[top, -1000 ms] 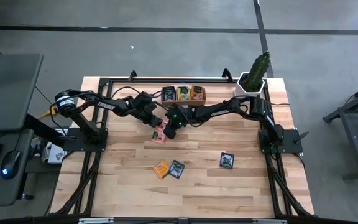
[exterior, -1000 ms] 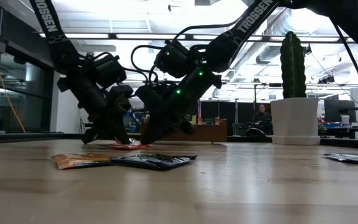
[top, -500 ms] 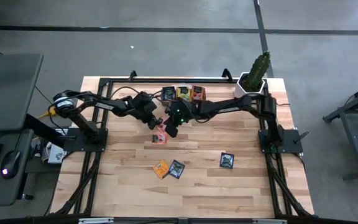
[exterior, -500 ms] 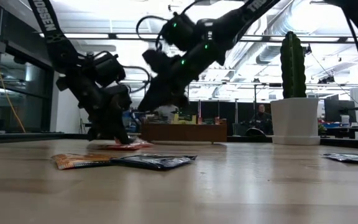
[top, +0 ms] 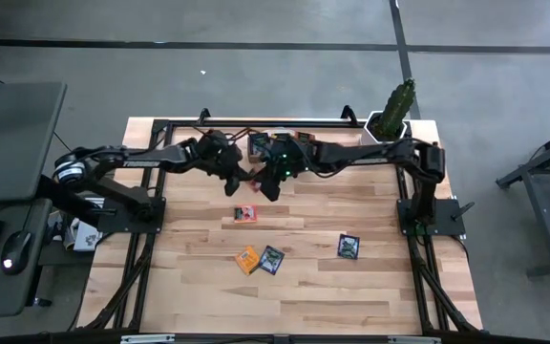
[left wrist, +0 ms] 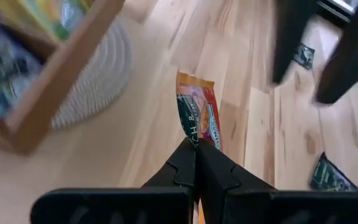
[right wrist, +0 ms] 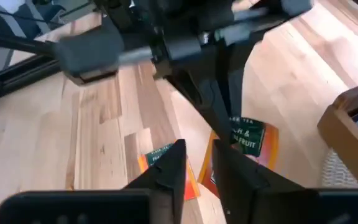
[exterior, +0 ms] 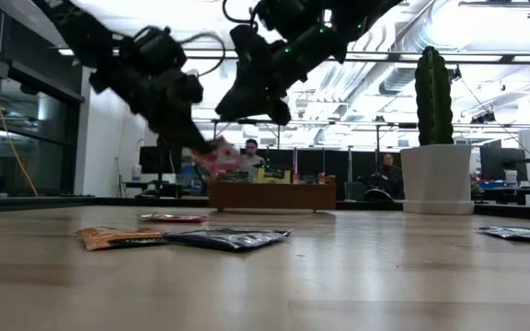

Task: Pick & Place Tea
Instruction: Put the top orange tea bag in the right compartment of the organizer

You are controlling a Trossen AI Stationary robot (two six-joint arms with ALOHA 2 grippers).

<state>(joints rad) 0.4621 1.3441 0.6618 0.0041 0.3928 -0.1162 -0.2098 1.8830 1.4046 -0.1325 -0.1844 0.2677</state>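
The tea shows as small foil sachets. My left gripper point(left wrist: 196, 144) is shut on an orange sachet point(left wrist: 197, 115), raised above the table near the wooden tray point(top: 280, 143); the low view shows the sachet point(exterior: 217, 156) in the air. My right gripper point(right wrist: 199, 152) hovers just beside it, open by a narrow gap and holding nothing. Another orange-red sachet point(top: 244, 213) lies flat on the table below them. Nearer the near edge lie an orange sachet point(top: 247, 259) and a dark sachet point(top: 272, 259), with a second dark sachet point(top: 349, 247) to the right. My left gripper pinches the orange sachet between its two fingers by the edge nearest them point(left wrist: 194, 138). The fingers slant down from the table's left. The sachet is lifted clear of the table and sticks out beyond the fingertips, standing on edge.
The tray point(exterior: 274, 196) by the far edge holds several sachets and rests on a round woven mat point(left wrist: 98, 74). A potted cactus point(top: 390, 119) stands at the far right corner. A black frame point(top: 160, 143) borders the table. Bare wood spreads along the near half.
My left gripper has risen from the table, lifting one orange sachet clear; the other sachet that lay there has stayed flat on the wood. My right gripper has also risen and moved toward the far edge and the tray.
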